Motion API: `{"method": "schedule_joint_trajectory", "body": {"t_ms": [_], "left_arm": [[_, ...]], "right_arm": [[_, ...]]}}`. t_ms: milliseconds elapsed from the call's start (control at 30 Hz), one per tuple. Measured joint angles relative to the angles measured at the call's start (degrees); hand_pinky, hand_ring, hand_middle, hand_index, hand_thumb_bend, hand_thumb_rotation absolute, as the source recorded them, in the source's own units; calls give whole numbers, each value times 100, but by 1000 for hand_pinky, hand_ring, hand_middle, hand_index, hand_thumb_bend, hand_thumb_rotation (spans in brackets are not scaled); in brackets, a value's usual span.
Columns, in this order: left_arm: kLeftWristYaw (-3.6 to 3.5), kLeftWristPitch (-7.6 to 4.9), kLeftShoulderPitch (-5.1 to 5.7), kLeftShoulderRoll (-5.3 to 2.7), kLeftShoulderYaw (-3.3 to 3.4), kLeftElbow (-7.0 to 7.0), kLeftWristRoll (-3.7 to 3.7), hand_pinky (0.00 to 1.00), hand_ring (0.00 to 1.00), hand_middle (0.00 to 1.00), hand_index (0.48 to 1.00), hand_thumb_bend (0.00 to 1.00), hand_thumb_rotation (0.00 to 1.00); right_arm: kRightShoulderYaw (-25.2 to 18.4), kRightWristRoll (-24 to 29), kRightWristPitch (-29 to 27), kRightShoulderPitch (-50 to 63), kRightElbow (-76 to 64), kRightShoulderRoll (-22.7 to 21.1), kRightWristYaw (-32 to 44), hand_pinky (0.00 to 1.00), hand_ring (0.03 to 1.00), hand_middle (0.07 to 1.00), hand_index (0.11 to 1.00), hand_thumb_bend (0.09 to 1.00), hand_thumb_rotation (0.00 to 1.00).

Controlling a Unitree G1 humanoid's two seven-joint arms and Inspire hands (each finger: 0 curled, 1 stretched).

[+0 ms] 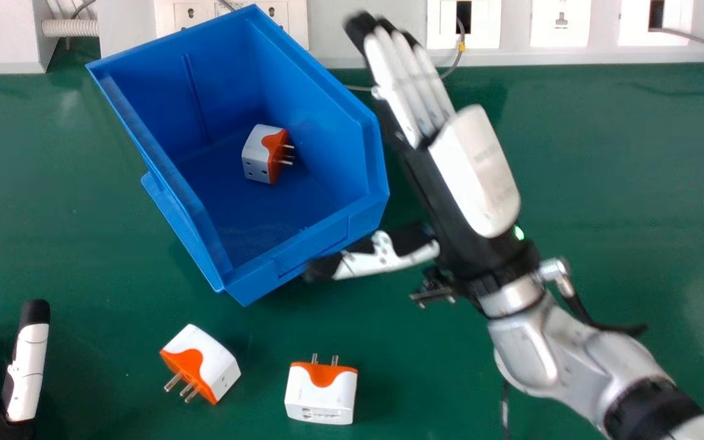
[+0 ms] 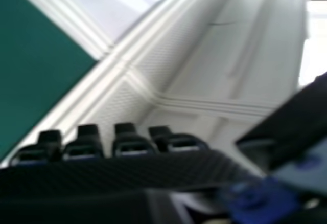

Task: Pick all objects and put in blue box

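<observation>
The blue box point(image 1: 352, 177) stands tilted at an angle toward the table's back, with one white and orange adapter point(image 1: 256, 154) inside. Two more adapters lie on the green table in front of it: one point(image 1: 211, 360) near the box's front corner, another point(image 1: 321, 394) farther right. My right hand point(image 1: 477, 168) is beside the box's right side, fingers straight and holding nothing, its thumb close to the box's lower edge. In the right hand view, my right hand point(image 2: 133, 150) shows its fingertips. At the lower left edge of the head view is my left hand point(image 1: 27, 373), its fingers straight and holding nothing.
A white panel point(image 1: 376, 52) with sockets runs along the table's back edge. A grey cable point(image 1: 453, 64) hangs from it behind my right hand. White panels point(image 2: 204, 55) show beyond the table in the right hand view.
</observation>
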Motion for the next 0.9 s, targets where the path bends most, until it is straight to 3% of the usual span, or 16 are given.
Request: {"method": "schedule_joint_trajectory", "body": {"t_ms": [467,767,900], "left_arm": [[19,51,22,25,-45,-21,18,985,978,965,1000,945,954],[18,54,18,27,-53,-23,17,980,976,967,1000,934,947],[20,61,14,27,-66,-20,17,991,981,968,1000,927,954]], "right_arm": [[-476,272,240,228,712,-259,162,1000,1000,1000,1000,1000,713],[-554,487,698,161,839,-330,1361,991,1000,1000,1000,1000,604],[-480,499,818,97,1001,-363,1873,931,1000,1000,1000,1000,570]]}}
